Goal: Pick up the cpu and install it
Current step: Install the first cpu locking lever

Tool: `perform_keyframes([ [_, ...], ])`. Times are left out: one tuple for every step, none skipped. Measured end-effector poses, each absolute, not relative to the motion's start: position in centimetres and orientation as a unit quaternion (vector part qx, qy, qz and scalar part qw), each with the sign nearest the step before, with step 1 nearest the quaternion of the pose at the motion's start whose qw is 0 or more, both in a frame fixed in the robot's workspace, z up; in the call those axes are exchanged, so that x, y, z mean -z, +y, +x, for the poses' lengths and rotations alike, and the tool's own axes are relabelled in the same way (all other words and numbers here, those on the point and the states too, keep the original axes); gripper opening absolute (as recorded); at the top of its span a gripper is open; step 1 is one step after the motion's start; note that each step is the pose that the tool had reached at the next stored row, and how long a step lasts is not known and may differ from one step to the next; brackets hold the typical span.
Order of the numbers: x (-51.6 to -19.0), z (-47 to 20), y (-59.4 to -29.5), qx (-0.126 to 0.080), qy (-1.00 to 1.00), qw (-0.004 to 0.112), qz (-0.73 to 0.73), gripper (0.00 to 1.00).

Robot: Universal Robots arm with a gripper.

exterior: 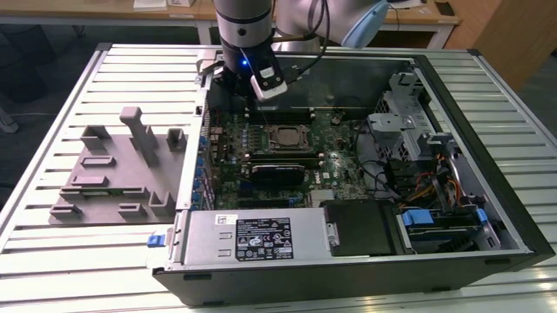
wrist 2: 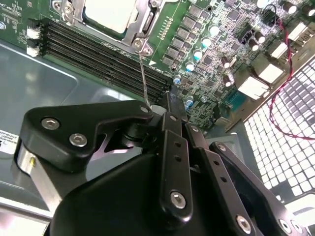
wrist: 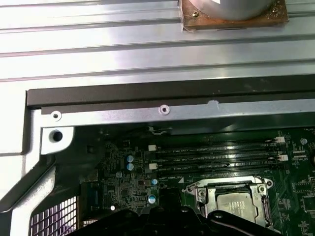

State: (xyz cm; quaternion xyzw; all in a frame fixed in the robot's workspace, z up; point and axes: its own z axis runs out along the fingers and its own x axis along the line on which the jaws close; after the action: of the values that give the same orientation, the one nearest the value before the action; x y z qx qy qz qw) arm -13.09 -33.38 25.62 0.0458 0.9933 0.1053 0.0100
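The cpu [exterior: 285, 135] lies flat in the metal-framed socket at the middle of the motherboard, its silvery top plate facing up; both wrist views show it, cpu [wrist 2: 106, 12] and cpu [wrist: 235, 204]. My gripper [exterior: 233, 91] hangs over the board's back corner, towards the exterior view's left of the socket. In the second wrist view the gripper [wrist 2: 167, 105] has its black fingers [wrist 2: 173, 123] closed together. A thin metal socket lever [wrist 2: 143, 78] rises from the frame and ends right at the fingertips. I cannot tell whether the lever is clamped.
The open computer case [exterior: 452, 85] lies on a slatted metal table [exterior: 52, 261]. Memory slots [wrist 2: 98, 51] run beside the socket. A grey fixture tray [exterior: 113, 169] sits at the exterior view's left, a power supply [exterior: 252, 238] along the front, and drive cages with cables [exterior: 409, 143] at the right.
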Motion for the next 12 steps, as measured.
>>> perform_keyframes([
  [-25.61,-13.09,-33.35,-0.105,0.993,0.010,0.046,0.11],
  [-25.59,-13.07,-33.32,-0.105,0.993,0.010,0.046,0.11],
  [-25.57,-13.06,-33.27,-0.105,0.993,0.010,0.046,0.11],
  [-25.55,-13.04,-33.22,-0.105,0.993,0.010,0.046,0.11],
  [-25.54,-13.03,-33.16,-0.105,0.993,0.010,0.046,0.11],
  [-25.52,-12.99,-33.11,-0.105,0.993,0.010,0.046,0.11],
  [-25.50,-12.95,-33.06,-0.105,0.993,0.010,0.046,0.11],
  [-25.47,-12.90,-32.99,-0.105,0.993,0.010,0.046,0.11],
  [-25.45,-12.84,-32.93,-0.105,0.993,0.010,0.046,0.11],
  [-25.43,-12.77,-32.87,-0.105,0.993,0.010,0.046,0.11],
  [-25.42,-12.70,-32.82,-0.105,0.993,0.010,0.046,0.11],
  [-25.40,-12.58,-32.76,-0.105,0.993,0.010,0.046,0.11],
])
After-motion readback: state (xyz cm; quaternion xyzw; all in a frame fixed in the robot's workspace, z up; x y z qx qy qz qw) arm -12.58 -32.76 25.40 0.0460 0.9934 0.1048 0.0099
